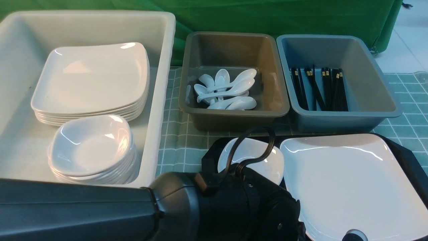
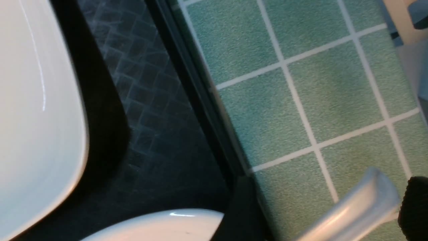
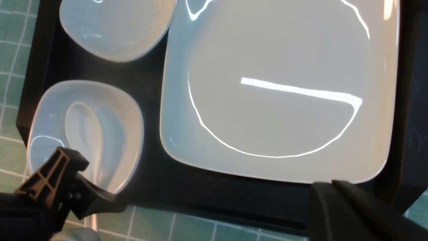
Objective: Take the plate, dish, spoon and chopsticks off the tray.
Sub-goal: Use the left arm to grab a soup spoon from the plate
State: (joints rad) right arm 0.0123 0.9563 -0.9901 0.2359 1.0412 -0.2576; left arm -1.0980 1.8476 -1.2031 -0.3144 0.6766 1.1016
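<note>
Big white plate point(image 1: 351, 184) on the black tray point(image 3: 214, 190), 2 little white dishes point(image 3: 100, 134) beside it, left gripper point(image 2: 321, 204) wide open, maybe near the spoon point(image 3: 83, 130) in 1 dish, right gripper point(image 3: 334, 207) closed, chopsticks point(image 1: 331, 90) in the blue-grey tub point(image 1: 351, 115)

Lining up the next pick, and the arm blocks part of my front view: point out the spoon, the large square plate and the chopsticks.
Spoon point(image 3: 83, 129): right wrist view, on its bowl.
Large square plate point(image 1: 354, 180): front view, middle.
Chopsticks point(image 1: 340, 93): front view, shafts in the blue-grey tub.
</note>
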